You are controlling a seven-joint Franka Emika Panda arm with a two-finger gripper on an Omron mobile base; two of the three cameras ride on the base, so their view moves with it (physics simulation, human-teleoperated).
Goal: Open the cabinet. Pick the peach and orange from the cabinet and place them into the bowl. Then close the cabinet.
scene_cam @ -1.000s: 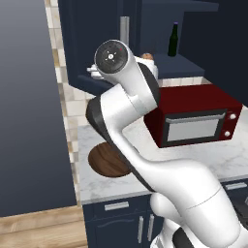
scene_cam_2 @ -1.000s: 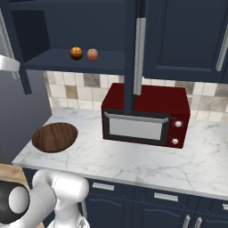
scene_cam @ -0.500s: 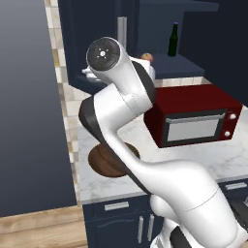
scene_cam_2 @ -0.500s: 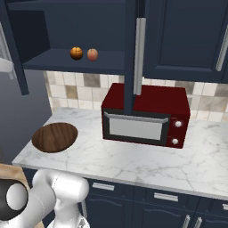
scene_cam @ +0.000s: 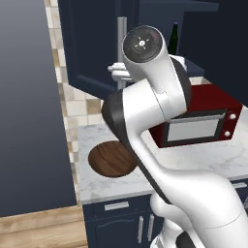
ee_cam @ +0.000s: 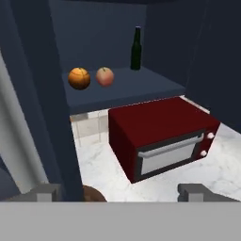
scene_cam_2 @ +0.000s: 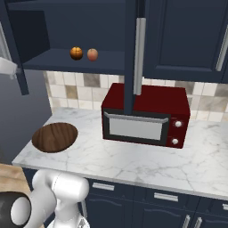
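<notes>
The navy cabinet (scene_cam_2: 178, 40) stands with both doors swung out; its left door (scene_cam: 92, 43) carries a long silver handle (scene_cam: 122, 48). On its shelf lie the orange (scene_cam_2: 76, 53) and, just right of it, the peach (scene_cam_2: 92, 54); the hand view has the orange (ee_cam: 79, 78) and peach (ee_cam: 105, 76) ahead, beyond the door edge. My gripper (scene_cam: 117, 72) hangs beside the left door's handle, open, fingers wide apart with nothing between them (ee_cam: 117, 193). The brown wooden bowl (scene_cam_2: 54, 137) rests empty on the counter's left end, below the shelf.
A dark red microwave (scene_cam_2: 144, 116) sits on the marble counter (scene_cam_2: 147, 164) right of the bowl. A dark bottle (ee_cam: 136, 49) stands at the back of the shelf. The right door (scene_cam_2: 132, 53) juts out edge-on above the microwave. A tall grey panel (scene_cam: 24, 106) bounds the left.
The arm's upper joint has swung to the right in the left base view. The left door has swung a little further open; the right door, fruit and bowl stay where they were.
</notes>
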